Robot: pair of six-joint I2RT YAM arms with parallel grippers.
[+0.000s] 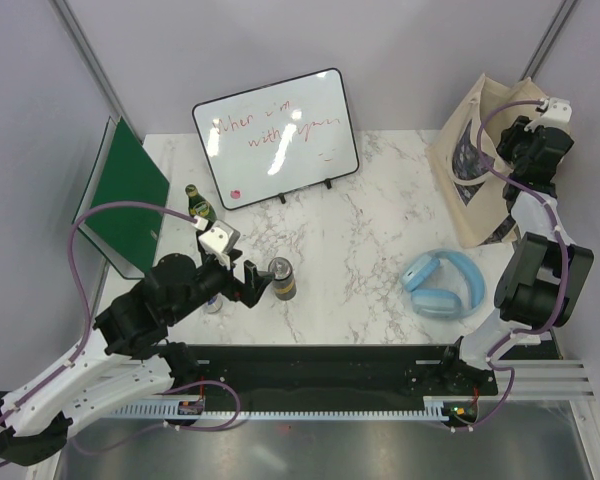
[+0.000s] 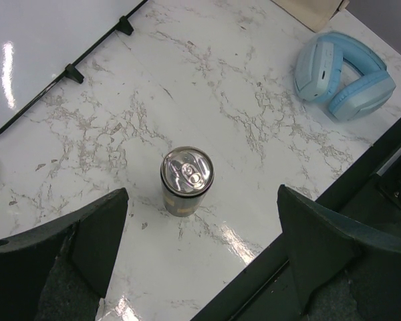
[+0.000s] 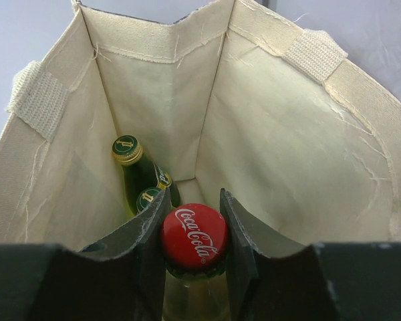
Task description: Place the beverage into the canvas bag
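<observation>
Marble tabletop (image 1: 380,230), canvas bag (image 3: 307,154) at its right edge.
Right gripper (image 3: 194,207) clamps a red-capped bottle (image 3: 194,235) inside the bag's mouth; left gripper (image 2: 200,221) gapes, a can (image 2: 187,174) just ahead.

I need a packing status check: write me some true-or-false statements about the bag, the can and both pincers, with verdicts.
The right pincer grips a red-capped bottle at the canvas bag's mouth. True.
The canvas bag is empty. False: a green bottle already sits inside.
The left pincer is shut on the can. False: it is open, not touching the can.
Blue headphones lie on the table. True.
</observation>
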